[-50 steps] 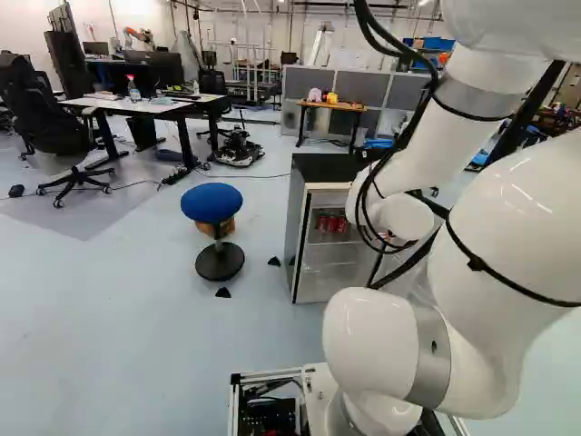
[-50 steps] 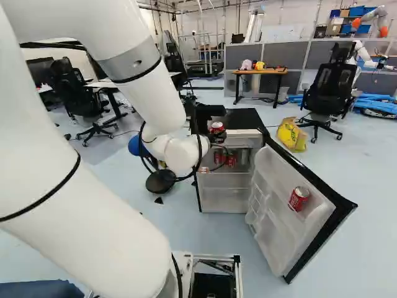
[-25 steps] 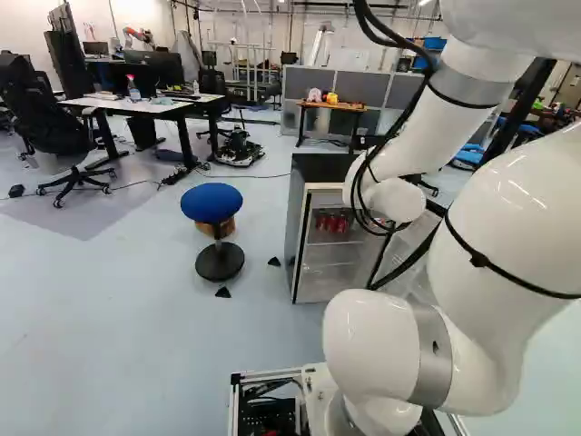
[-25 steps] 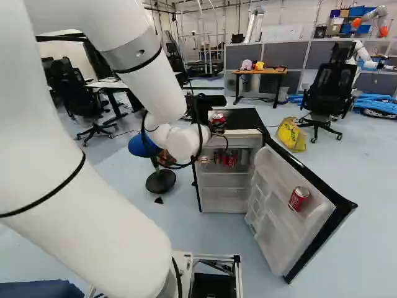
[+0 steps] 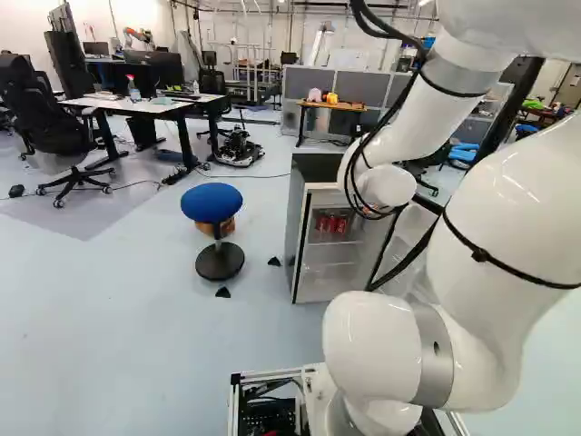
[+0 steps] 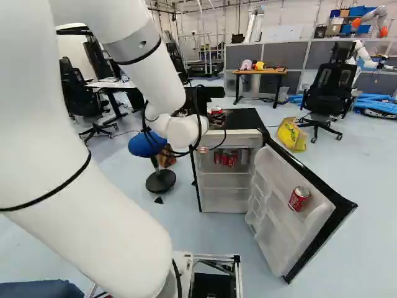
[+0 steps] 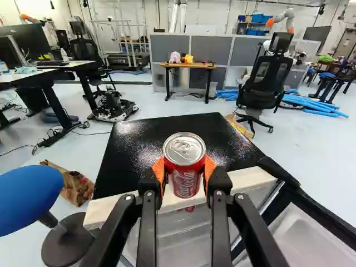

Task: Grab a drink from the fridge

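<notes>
One gripper (image 6: 212, 113), mine: both orange pads (image 7: 158, 171) are pressing a red can (image 7: 185, 181) from two sides, and it is standing upright between them. One fridge (image 7: 183, 125): its black top is spreading ahead of and below my fingers; its door (image 7: 317, 236) is hanging open to their right. More red cans (image 6: 229, 159): sitting inside, lower than my fingers. One blue stool (image 7: 25, 194): standing to their left.
</notes>
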